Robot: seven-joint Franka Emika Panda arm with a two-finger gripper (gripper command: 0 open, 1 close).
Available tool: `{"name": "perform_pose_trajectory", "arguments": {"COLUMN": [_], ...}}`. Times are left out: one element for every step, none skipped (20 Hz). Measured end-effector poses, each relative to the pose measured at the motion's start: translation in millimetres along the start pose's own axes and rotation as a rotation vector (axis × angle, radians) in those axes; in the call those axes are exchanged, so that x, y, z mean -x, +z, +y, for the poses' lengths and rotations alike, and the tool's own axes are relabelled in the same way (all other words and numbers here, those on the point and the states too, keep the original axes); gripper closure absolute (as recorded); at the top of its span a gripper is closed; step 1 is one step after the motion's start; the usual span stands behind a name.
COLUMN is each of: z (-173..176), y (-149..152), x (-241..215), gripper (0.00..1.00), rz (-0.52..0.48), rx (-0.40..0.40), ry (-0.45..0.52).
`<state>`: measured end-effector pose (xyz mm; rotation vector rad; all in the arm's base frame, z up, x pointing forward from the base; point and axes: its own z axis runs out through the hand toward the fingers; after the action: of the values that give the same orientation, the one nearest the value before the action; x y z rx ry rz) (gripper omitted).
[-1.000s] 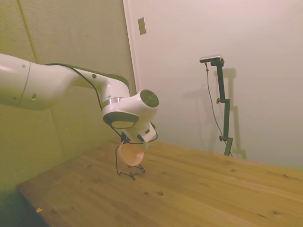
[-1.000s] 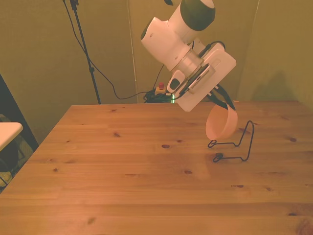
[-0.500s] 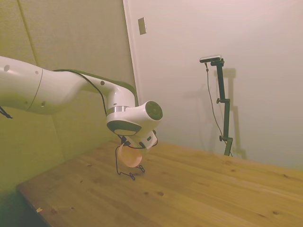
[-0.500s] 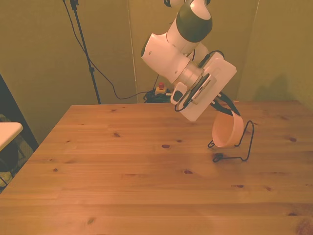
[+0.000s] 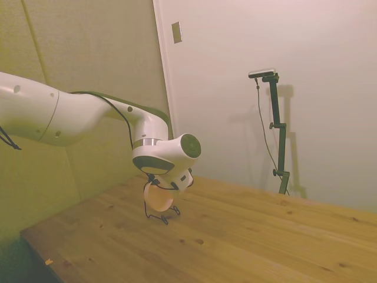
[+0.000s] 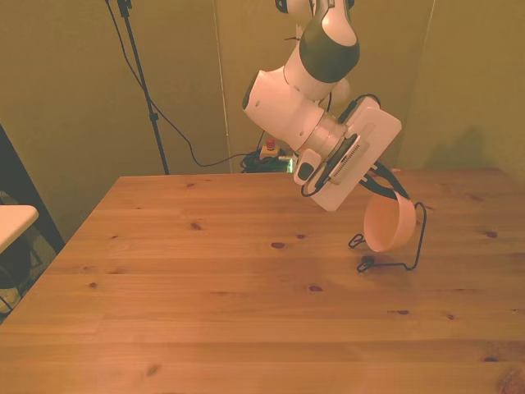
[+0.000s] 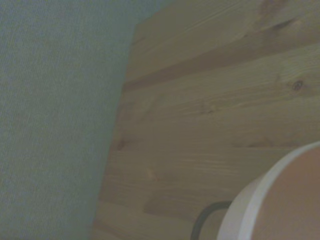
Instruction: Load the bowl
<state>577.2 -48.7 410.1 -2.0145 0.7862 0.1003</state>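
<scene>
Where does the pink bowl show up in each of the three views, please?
Side view: the bowl is left of centre, tipped on edge under the end effector, within the wire rack.
Front view: the bowl is toward the front view's right, leaning against the rack's upright loop.
Wrist view: the bowl's rim and inside fill one corner.
Shared landmark: the black wire rack.

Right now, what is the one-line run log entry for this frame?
phase: loading | gripper: shut on bowl | bowl: tilted on edge, low inside wire rack | not yet released
</scene>
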Motion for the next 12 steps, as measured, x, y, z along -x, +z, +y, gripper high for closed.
{"name": "perform_pose_trajectory", "arguments": {"z": [1,1,2,3,4,5,6,7,8,9,9,10], "y": [1,2,3,3,4,5,6,6,7,8,9,10], "x": [0,-1,-1,-2,-3,-4,-5,-7,-8,-10,-11,-12], "gripper": [1.0,1.0,1.0,1.0,1.0,1.0,1.0,1.0,1.0,1.0,1.0,1.0], "rz": [-0.001,-0.002,-0.003,-0.003,-0.002,-0.001,0.001,0.003,0.005,0.007,0.007,0.006], "rx": [-0.004,-0.006,-0.007,-0.008,-0.009,-0.01,-0.012,-0.013,-0.013,-0.013,-0.013,-0.012], "ry": [0.001,0.001,0.001,0.001,0.003,0.004,0.006,0.009,0.011,0.012,0.013,0.015]}}
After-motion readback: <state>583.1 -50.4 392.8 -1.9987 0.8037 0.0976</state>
